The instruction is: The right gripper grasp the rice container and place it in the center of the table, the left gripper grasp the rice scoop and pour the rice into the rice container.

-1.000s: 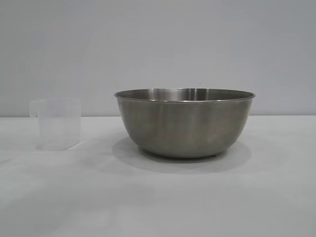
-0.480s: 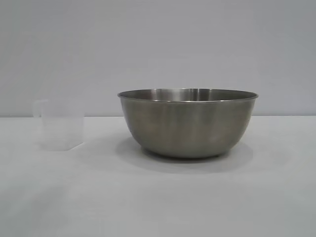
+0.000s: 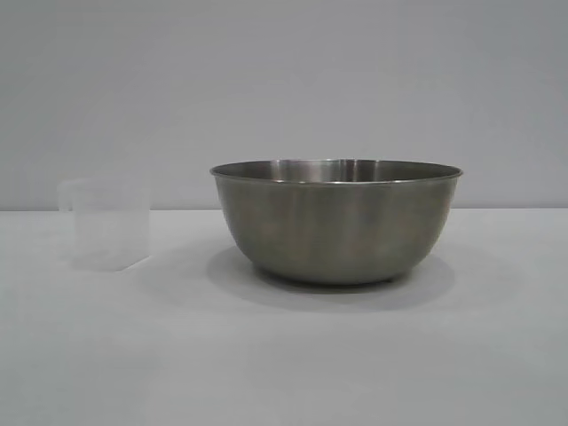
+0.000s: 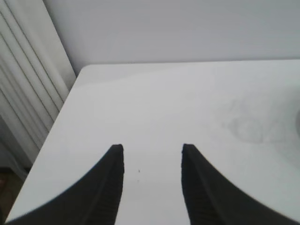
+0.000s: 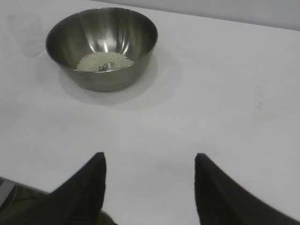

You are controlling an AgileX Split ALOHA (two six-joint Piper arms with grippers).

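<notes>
The left hand [image 4: 152, 183] hangs over the bare table [image 4: 154, 108], its fingers apart with nothing between them, well back from the rice container. The right hand [image 5: 150, 187] likewise has its fingers spread and empty, low over the table's near edge, well apart from the rice container [image 5: 101, 44]. That steel bowl stands upright on the table with the rice [image 5: 103, 61] heaped on its bottom. The rice scoop [image 3: 105, 222] stands upright beside the container, not touching it.

No readable text, labels, brands, numbers or signs anywhere in these views.
</notes>
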